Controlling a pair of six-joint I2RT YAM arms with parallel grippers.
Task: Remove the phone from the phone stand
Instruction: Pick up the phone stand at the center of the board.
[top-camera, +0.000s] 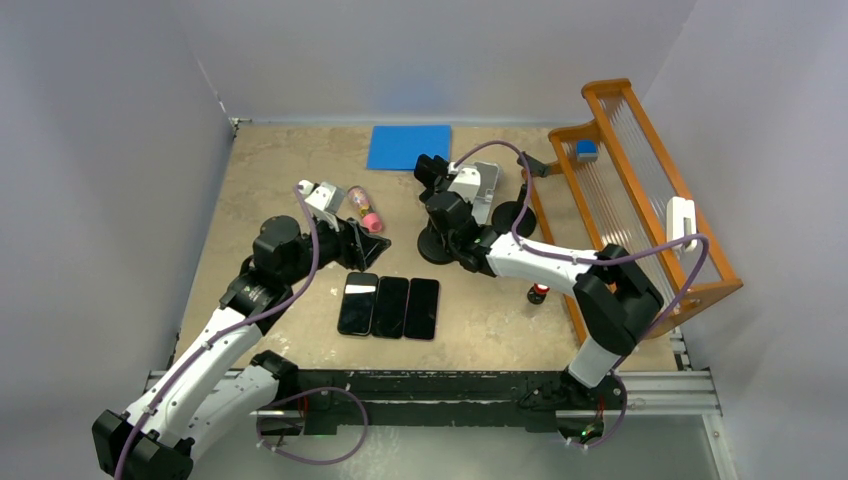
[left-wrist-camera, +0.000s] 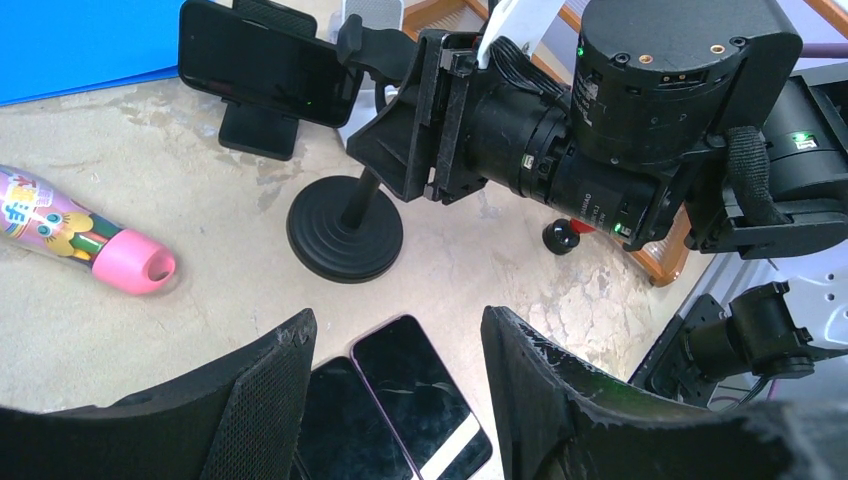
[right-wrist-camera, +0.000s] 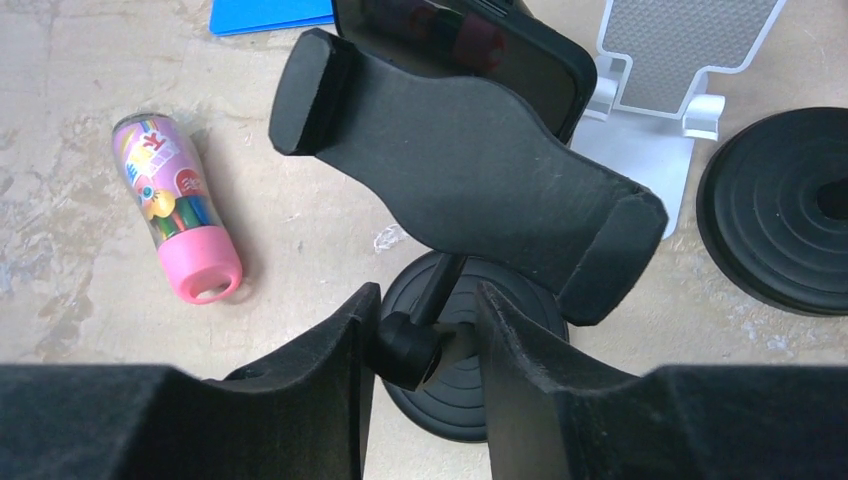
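Observation:
A dark phone sits in the clamp of a black phone stand with a round base; the phone also shows in the top view and the right wrist view. My right gripper is closed round the stand's joint knob just under the clamp back; in the top view it is above the base. My left gripper is open and empty, left of the stand, above three phones lying flat.
A pink-capped tube lies left of the stand. A white stand and a second black base are behind it. An orange rack runs along the right. A blue mat lies at the back. A small red object lies near the rack.

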